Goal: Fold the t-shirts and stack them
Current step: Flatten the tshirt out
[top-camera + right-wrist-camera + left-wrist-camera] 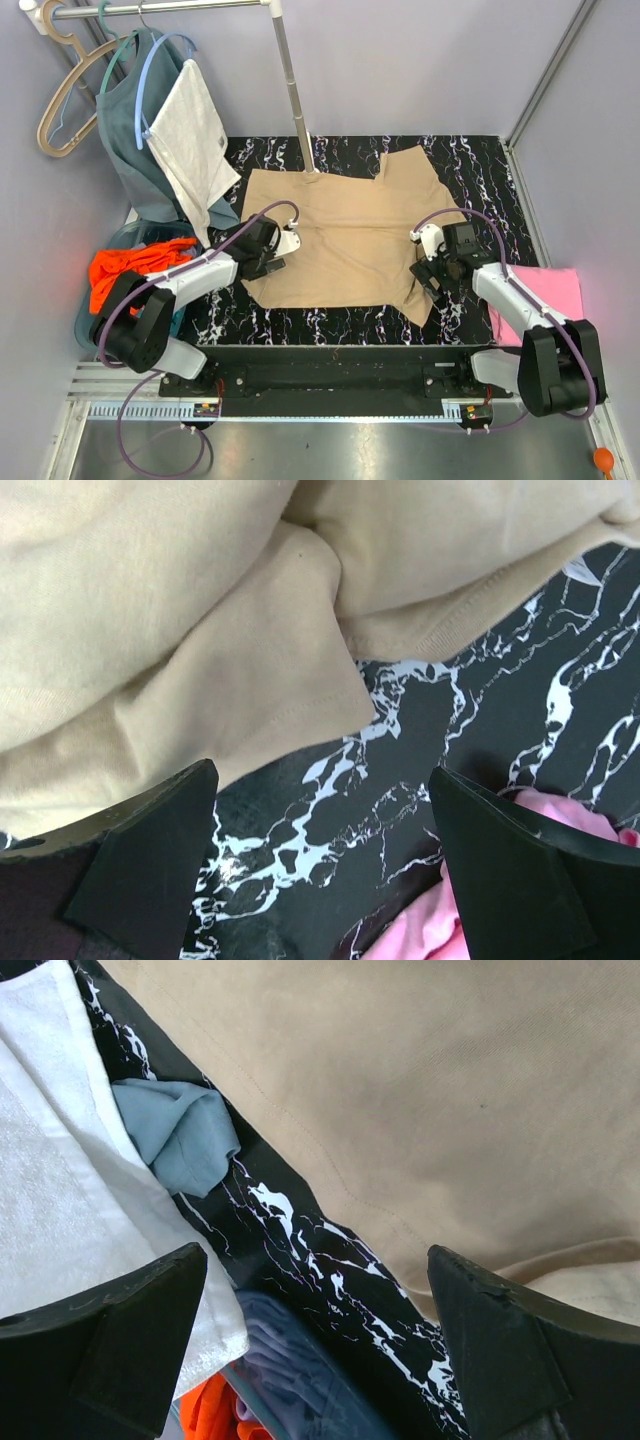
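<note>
A tan t-shirt [340, 235] lies spread on the black marbled table [470, 160]; it also shows in the left wrist view [450, 1090] and in the right wrist view [150, 640]. My left gripper [280, 245] hangs open over the shirt's left edge, its jaws wide with nothing between them [320, 1350]. My right gripper [428, 255] is open at the shirt's right edge, over bare table beside a folded sleeve corner [320, 870]. A folded pink t-shirt [545, 295] lies at the right. An orange t-shirt [135, 270] sits in a basket at the left. A teal t-shirt [135, 130] hangs from the rail.
A clothes rail [160, 8] with hangers [60, 110] and a white cloth [195, 135] stands at the back left; its pole [295, 90] comes down at the tan shirt's far edge. A blue basket [120, 240] holds clothes at the left. Walls close in on both sides.
</note>
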